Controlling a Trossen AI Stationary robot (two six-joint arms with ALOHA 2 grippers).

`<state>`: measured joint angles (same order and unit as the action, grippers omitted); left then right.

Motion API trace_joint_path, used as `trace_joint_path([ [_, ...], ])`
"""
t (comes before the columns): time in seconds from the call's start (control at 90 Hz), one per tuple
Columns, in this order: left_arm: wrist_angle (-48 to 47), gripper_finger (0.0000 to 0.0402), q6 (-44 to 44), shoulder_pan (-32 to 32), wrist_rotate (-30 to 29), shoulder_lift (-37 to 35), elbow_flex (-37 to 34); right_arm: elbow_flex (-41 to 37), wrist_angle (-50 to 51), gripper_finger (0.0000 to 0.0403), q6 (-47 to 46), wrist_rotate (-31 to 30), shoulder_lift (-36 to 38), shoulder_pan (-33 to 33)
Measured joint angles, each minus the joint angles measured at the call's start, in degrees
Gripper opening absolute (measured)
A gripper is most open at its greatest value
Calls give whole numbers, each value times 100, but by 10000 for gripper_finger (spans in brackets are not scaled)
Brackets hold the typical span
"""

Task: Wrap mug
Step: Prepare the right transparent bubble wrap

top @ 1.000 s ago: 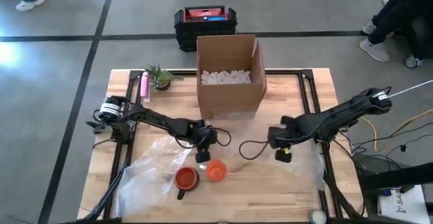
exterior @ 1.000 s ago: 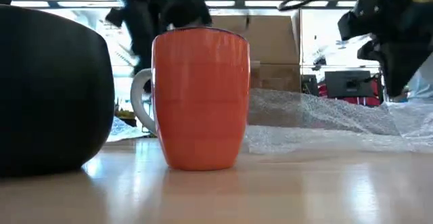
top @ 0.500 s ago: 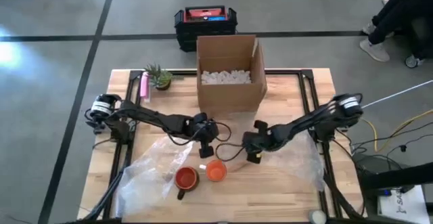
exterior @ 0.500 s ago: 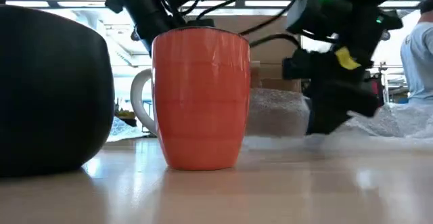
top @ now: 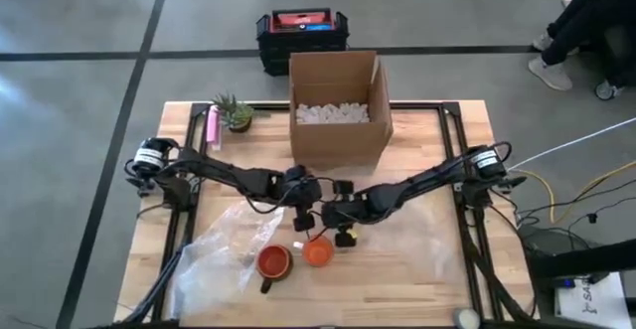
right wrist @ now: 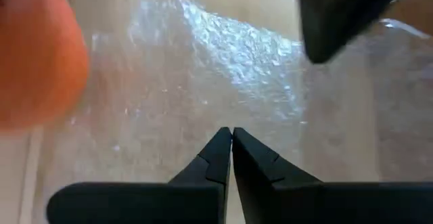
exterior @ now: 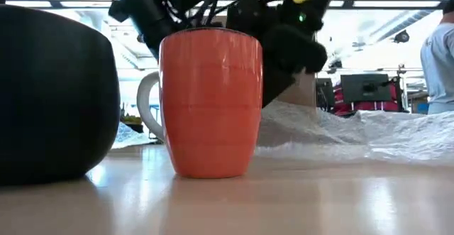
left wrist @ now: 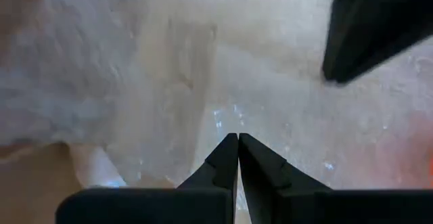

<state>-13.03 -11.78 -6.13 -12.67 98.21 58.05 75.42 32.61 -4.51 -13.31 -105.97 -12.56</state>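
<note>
An orange mug (top: 316, 252) stands upright on the table, its white handle (exterior: 147, 107) turned to the left in the low view. A dark mug with a red inside (top: 273, 261) stands on the bare table to its left. The clear bubble wrap (top: 224, 254) spreads over the table's left part, and more of it lies bunched behind the orange mug (exterior: 355, 128). My left gripper (top: 301, 222) is shut just beyond the orange mug. My right gripper (top: 344, 234) is shut at that mug's right side. My left gripper has the bubble wrap (left wrist: 226, 109) at its shut fingertips and comes at it slanting down from the table's left. Creases in the sheet run toward the tips. One layer or several, I cannot tell. The rest of the sheet lies on the table. My right gripper has the bubble wrap (right wrist: 223, 102) at its shut fingertips and comes in low from the table's right. The sheet stretches away in front of the tips, next to the orange mug (right wrist: 34, 55). An edge or a fold, I cannot tell.
An open cardboard box (top: 338, 110) with white packing bits stands at the far middle. A small plant (top: 235, 113) and a pink thing (top: 212, 127) are at the far left. A black and red case (top: 301, 33) sits on the floor. A person (exterior: 440, 64) stands beyond the table.
My right gripper has swept from the table's right part toward the left edge, up to the orange mug. The bubble wrap on that side has come along and now lies bunched behind the mug. My left gripper has stayed by the mug.
</note>
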Motion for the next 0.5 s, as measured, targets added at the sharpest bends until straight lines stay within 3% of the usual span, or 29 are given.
trace_joint_path([
  [0.233, 1392, 0, -91, 0, 163, -13, -644, -97, 791, 2, -417, -21, 537, -111],
  [0.5, 1689, 0, -174, 72, 323, 253, -851, -526, 1394, 2, -1126, -18, 699, -353],
])
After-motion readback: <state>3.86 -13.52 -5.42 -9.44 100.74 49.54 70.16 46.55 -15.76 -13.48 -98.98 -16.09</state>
